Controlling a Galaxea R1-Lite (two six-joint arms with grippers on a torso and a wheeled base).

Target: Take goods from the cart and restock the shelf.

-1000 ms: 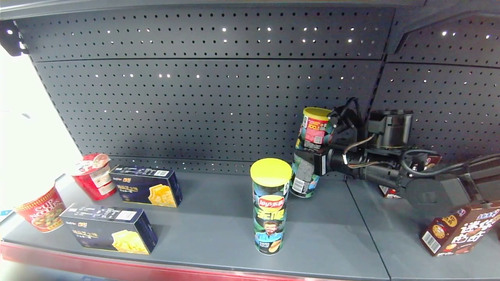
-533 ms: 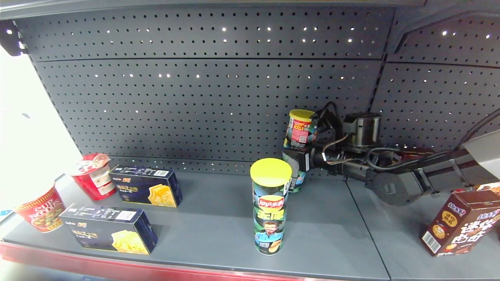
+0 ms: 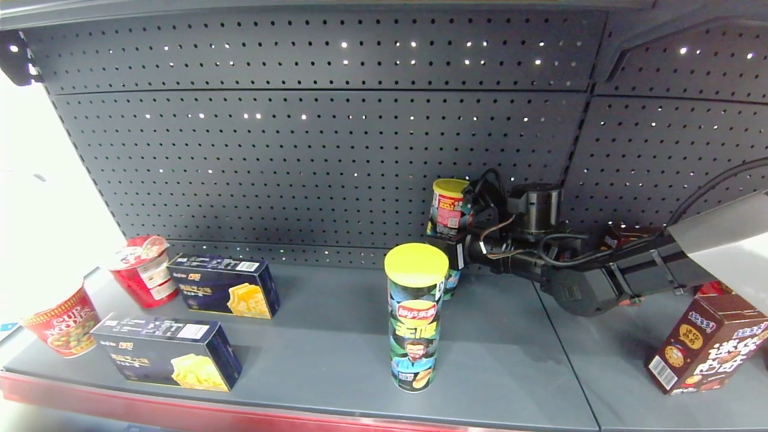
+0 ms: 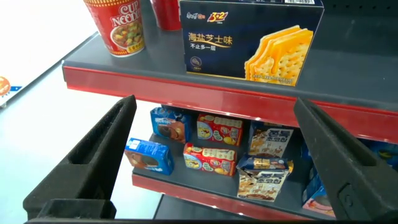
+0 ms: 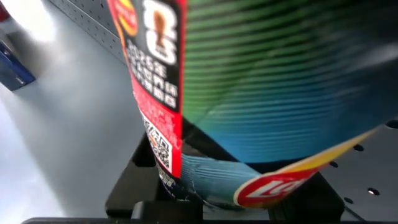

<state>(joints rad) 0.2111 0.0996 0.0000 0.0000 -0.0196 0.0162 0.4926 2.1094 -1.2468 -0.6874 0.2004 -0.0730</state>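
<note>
The right gripper clasps a cylindrical, yellow-lidded chip can just behind the upright front can, on the smooth grey shelf before perforated panelling. The left gripper gapes wide.

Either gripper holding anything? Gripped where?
Right gripper grips the chip can by its side wall, just below mid-height. Left gripper: open, empty.

Shelf left end: front noodle cup, rear noodle cup; beside them front cracker box, rear cracker box (both standing on a long narrow side). Yellow-lidded chip can upright mid-front. Brown box tilted, right front.
</note>
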